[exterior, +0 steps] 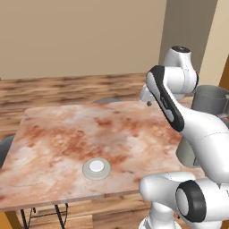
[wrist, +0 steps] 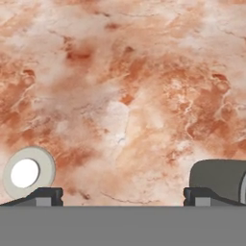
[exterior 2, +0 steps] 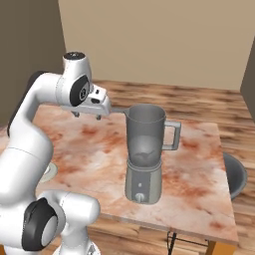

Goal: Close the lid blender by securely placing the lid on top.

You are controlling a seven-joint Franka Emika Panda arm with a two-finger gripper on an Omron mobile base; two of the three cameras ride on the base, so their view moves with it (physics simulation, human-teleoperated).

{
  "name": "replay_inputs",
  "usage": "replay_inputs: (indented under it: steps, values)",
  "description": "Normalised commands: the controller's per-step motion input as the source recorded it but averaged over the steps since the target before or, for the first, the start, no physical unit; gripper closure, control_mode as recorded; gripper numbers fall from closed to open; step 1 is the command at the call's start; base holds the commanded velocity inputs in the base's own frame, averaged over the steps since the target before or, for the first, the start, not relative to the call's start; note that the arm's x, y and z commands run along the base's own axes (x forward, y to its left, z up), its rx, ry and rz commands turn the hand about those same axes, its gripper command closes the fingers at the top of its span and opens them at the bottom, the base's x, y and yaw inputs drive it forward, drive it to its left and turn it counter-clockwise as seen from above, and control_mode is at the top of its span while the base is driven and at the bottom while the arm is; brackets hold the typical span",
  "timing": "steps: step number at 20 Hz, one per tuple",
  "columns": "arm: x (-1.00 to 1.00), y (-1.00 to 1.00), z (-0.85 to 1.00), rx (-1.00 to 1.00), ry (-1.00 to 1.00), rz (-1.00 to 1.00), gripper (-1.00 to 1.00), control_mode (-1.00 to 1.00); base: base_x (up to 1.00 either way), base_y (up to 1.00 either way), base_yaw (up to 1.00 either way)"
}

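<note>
I am seeing one lid [exterior: 96, 168] lying on the counter [exterior: 67, 129], well apart from the one blender [exterior 2: 144, 154]; my gripper [wrist: 123, 196] is hovering empty, jaws apart.

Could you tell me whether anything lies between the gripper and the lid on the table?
Nothing visible does. The gripper hangs open above bare marble, and the lid lies alone on the tabletop, apart from the blender.
</note>
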Motion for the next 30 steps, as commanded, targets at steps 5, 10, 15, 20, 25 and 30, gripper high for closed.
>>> replay_inputs:
  steps: [5,10,15,20,25,30]
  values:
    - [0.00,0.00,0.00,0.00,0.00,0.00,-1.00,1.00,0.01,0.00,0.01]
    - [-0.34,0.42,-0.30,-0.10,-0.04,0.00,-1.00,-1.00,0.00,0.00,0.00]
    - [-0.58,1.00,-0.82,-0.15,0.00,0.00,-1.00,-1.00,0.00,0.00,0.00]
    - [-0.27,1.00,-0.83,-0.09,0.04,0.00,-1.00,-1.00,0.00,0.00,0.00]
    - [0.35,0.95,-0.53,-0.02,0.15,-0.01,-1.00,-1.00,0.00,0.00,0.00]
    - [0.44,0.43,-0.17,0.03,0.17,0.00,-1.00,-1.00,0.00,0.00,0.00]
